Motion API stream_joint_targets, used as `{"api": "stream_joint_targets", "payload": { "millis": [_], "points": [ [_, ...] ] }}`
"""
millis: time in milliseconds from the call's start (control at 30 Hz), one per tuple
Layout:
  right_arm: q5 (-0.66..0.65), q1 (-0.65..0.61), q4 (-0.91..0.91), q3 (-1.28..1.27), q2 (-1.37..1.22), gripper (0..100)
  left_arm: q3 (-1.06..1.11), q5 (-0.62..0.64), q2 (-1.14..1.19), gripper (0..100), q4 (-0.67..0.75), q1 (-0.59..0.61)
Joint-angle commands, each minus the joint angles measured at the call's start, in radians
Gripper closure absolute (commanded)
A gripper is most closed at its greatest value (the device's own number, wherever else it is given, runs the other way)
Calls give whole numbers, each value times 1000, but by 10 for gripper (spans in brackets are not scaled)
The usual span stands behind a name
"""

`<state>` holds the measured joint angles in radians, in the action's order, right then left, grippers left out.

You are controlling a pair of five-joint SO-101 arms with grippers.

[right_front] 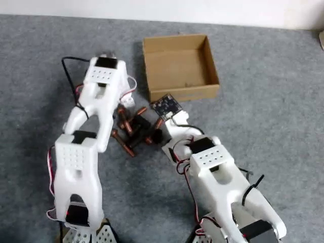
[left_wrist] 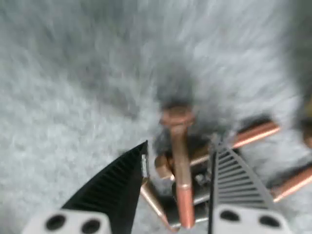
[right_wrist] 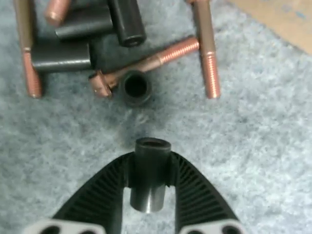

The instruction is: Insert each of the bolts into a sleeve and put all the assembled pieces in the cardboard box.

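Observation:
Copper bolts [right_front: 125, 144] and black sleeves [right_front: 140, 124] lie in a pile on grey carpet in front of the cardboard box [right_front: 185, 93]. My left gripper [left_wrist: 178, 165] is over the pile, open. One copper bolt [left_wrist: 180, 165] runs lengthwise between its fingers, with a gap on each side. My right gripper [right_wrist: 150, 161] is shut on a black sleeve [right_wrist: 148, 170], whose open end points away from the wrist, just short of the pile. Ahead of it an empty sleeve [right_wrist: 135, 87] stands beside a bolt [right_wrist: 146, 66]. In the high view the right gripper [right_front: 170, 142] sits at the pile's right edge.
The box is open-topped and looks empty; its corner [right_wrist: 282, 19] lies just beyond the pile. More sleeves [right_wrist: 73, 56] and a long bolt [right_wrist: 207, 53] lie loose. Bare carpet spreads right of the box and left of the left arm [right_front: 76, 162].

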<state>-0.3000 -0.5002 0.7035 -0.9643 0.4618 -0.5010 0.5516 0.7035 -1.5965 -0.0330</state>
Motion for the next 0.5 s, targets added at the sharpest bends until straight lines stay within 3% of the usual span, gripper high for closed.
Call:
{"api": "stream_joint_targets", "payload": {
  "millis": [0,467],
  "points": [
    [11,16,-27,13,2,994,-110,9,4,796,-121,-5],
    [11,16,-28,13,1,994,-168,34,162,821,-121,-38]
  ]
}}
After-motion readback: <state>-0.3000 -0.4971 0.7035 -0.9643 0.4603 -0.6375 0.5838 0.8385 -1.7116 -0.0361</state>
